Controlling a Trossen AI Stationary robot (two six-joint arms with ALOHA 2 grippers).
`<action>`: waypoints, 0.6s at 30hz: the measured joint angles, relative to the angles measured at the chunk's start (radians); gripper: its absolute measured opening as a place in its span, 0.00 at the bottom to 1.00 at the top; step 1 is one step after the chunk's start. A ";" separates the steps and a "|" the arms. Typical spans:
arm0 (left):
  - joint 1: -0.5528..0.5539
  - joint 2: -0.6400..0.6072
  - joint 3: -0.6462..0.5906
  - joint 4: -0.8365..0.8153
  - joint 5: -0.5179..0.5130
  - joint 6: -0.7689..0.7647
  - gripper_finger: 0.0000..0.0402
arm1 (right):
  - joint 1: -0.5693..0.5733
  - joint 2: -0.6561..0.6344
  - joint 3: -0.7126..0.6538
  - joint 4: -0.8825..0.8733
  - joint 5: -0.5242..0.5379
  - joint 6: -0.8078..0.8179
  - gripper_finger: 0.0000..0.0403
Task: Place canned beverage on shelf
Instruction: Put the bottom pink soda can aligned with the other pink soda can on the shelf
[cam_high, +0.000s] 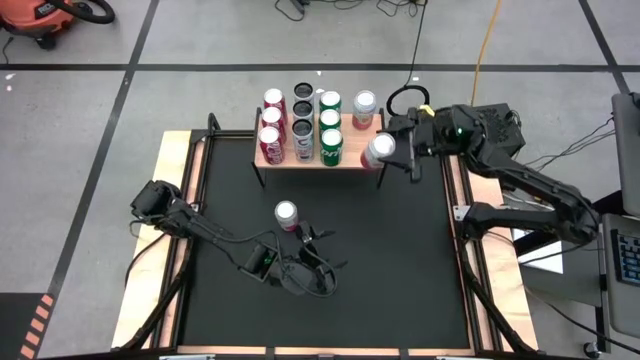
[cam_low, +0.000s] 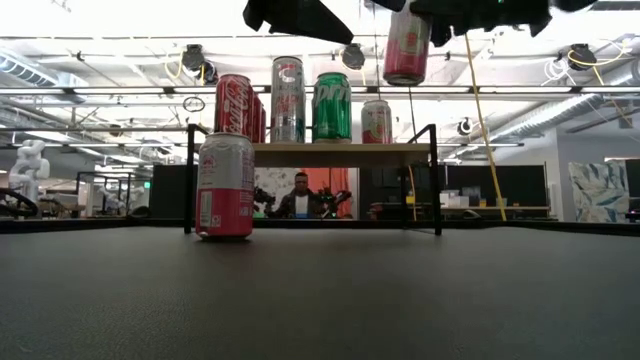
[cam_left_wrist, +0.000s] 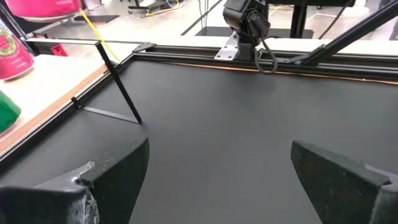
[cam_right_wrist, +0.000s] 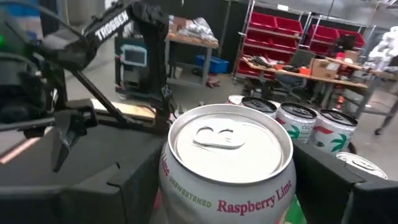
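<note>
right gripper clamped on a raspberry lime can, held upright in the air just off the shelf's right end, above board height in the low view. judgement: carried high to clear the cans already there; free spot looks to be front right, beside the pink can.

left gripper wide apart, holding nothing, low over the black mat, near a lone can standing on the mat. probably next to go.

shelf holds about 9 cans in rows. beyond: workshop, red bins, a seated person.
</note>
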 joint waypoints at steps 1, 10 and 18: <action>0.000 0.000 0.000 0.000 0.000 0.000 0.96 | -0.022 0.015 0.000 0.020 -0.028 0.014 0.70; -0.003 0.000 0.000 0.000 0.016 -0.007 0.96 | -0.161 0.178 0.001 0.101 -0.133 0.038 0.70; -0.004 0.000 0.000 0.000 0.033 -0.008 0.96 | -0.226 0.272 0.001 0.148 -0.204 0.038 0.70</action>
